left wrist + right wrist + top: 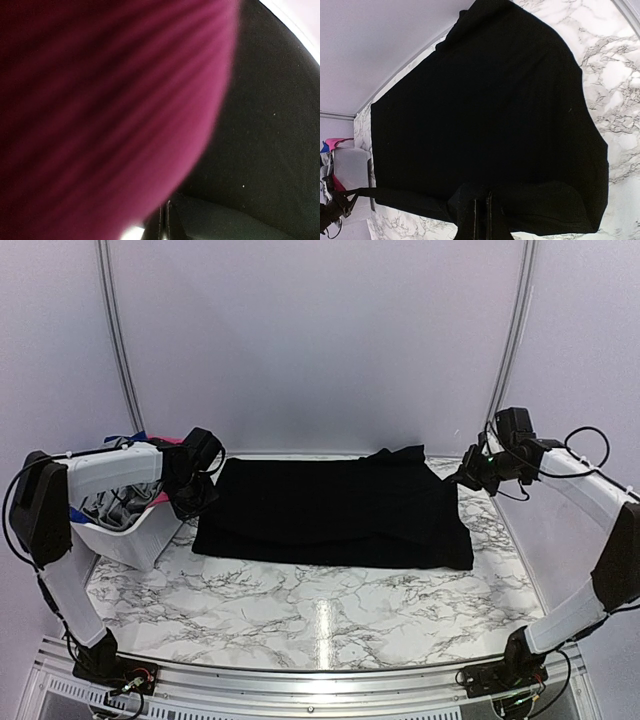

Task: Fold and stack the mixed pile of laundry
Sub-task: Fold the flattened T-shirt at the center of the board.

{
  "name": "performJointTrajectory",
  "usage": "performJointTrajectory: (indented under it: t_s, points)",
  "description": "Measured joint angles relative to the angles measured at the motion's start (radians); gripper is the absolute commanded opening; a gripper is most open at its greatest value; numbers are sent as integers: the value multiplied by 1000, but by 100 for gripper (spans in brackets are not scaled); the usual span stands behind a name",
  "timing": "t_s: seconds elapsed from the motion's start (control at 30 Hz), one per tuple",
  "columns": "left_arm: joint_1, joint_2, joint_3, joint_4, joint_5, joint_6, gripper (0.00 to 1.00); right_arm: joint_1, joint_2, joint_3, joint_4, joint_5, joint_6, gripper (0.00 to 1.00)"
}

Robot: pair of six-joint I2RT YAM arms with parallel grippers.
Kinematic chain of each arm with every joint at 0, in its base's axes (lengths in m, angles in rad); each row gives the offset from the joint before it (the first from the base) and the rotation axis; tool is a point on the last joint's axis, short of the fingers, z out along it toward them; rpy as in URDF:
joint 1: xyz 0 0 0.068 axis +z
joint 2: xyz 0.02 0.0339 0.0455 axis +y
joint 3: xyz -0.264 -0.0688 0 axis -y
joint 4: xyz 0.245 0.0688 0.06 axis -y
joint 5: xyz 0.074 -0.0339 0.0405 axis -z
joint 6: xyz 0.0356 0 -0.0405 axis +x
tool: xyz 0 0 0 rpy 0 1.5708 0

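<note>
The black garment (335,510) lies spread flat, mid-far on the marble tabletop (300,605). Soft, light and limp, it is likely best pinched at corners or hems. A hot-pink piece (100,110) sits in the white basket (125,538) on the left. The jaws of the left arm (110,472) and right arm (590,490) are closed at the garment's left and far-right edges; whether they pinch cloth cannot be told.

Surface: table (320,610), white marble pattern with grey veins, a bright glare stripe on its near middle.
Middle to far: black garment (335,510), lying flat on the table, stretched wide from left to right, with a small raised bunch at its far right corner.
Left side: white basket (130,540), standing on the table just beside the garment's left end.
</note>
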Motion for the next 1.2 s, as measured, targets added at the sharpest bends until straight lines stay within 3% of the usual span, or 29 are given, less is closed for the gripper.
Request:
performJointTrajectory:
  t_s: [0.37, 0.8, 0.87, 0.93, 1.0, 1.1, 1.2]
  points:
    - [6, 72, 57, 2, -41, 20, 0, -5, 207, 62, 39, 2, -12, 0]
    - [15, 105, 81, 2, -70, 42, 0, -6, 420, 261, 53, -24, -51, 0]
    - [15, 112, 88, 2, -76, 47, 15, -7, 450, 293, 51, -24, -57, 12]
    - [16, 122, 102, 0, -81, 61, 39, -8, 487, 344, 34, -27, -66, 41]
    - [19, 126, 111, 3, -86, 76, 54, -10, 520, 403, 11, -32, -83, 61]
    - [27, 116, 112, 2, -111, 89, 63, -29, 510, 420, -16, -47, -116, 73]
    - [26, 85, 112, -1, -108, 116, 65, -87, 441, 369, -28, -66, -151, 74]
